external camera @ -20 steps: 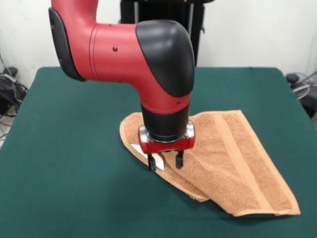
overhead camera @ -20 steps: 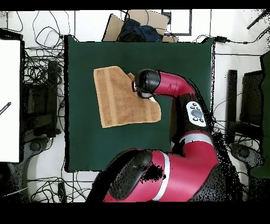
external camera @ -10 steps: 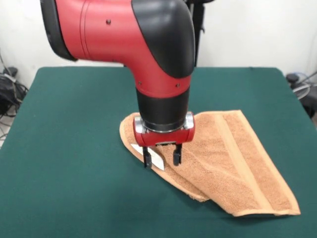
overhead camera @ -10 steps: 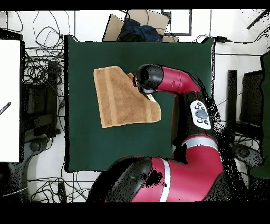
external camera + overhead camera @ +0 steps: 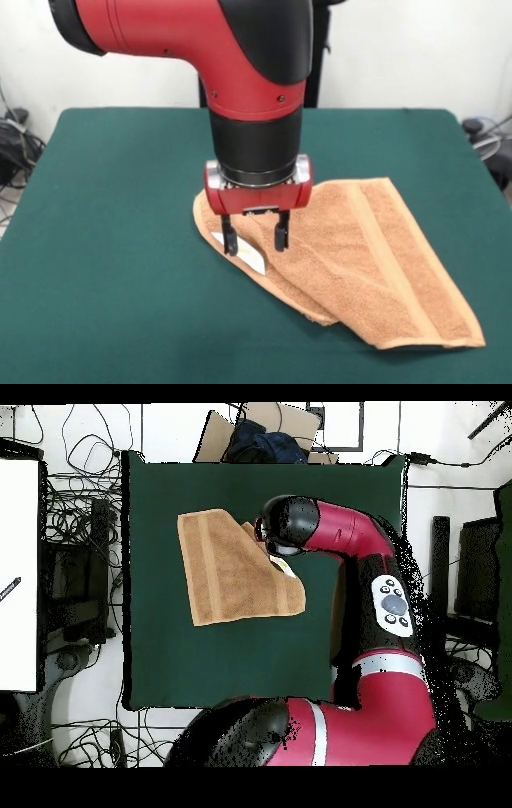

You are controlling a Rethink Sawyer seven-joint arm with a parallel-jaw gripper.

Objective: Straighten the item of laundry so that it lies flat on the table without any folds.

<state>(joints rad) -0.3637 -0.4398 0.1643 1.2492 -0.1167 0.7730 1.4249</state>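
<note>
The tan-orange towel (image 5: 352, 264) was seen lying on the green table (image 5: 112, 240), folded over on itself, with its bulk stretching toward four o'clock from the table's middle in the front view. The gripper (image 5: 256, 236) was held well above the towel's rounded end at nine o'clock, its two fingers spread apart and clamped on nothing, one fingertip (image 5: 230, 245) poised higher than the small white tag (image 5: 250, 256). In the overhead view the towel (image 5: 225, 574) was found at about ten o'clock of the table's centre.

Tan-orange towel (image 5: 360, 256) folded over itself on green table (image 5: 112, 240), white tag (image 5: 244, 252) exposed
</note>
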